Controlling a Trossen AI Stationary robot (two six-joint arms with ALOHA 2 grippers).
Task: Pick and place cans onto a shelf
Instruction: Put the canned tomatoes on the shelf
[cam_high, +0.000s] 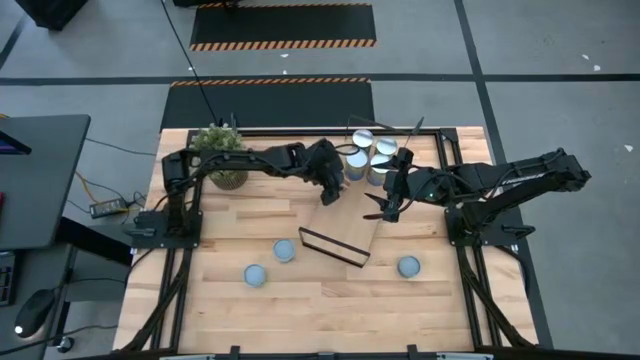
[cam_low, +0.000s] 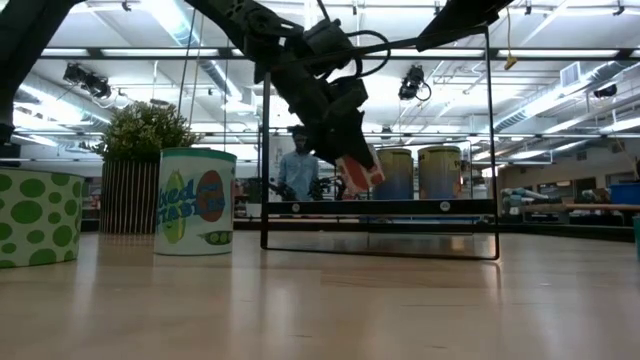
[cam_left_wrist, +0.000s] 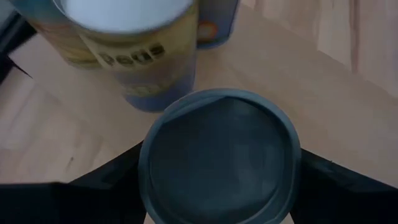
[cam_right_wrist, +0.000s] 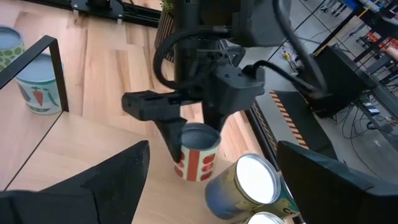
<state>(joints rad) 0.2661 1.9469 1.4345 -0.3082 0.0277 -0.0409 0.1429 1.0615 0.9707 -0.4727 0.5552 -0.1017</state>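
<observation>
Bright, even overhead light from ceiling strips (cam_low: 200, 75) | soft faint shadows | glare on near white can top (cam_left_wrist: 124, 12) | close foreground blurred

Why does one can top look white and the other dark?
Left wrist view: the pea can farther off catches glare and blurs out, while the held can in the left tool lies shaded. Low view: bright ceiling lights silhouette the arms.
</observation>
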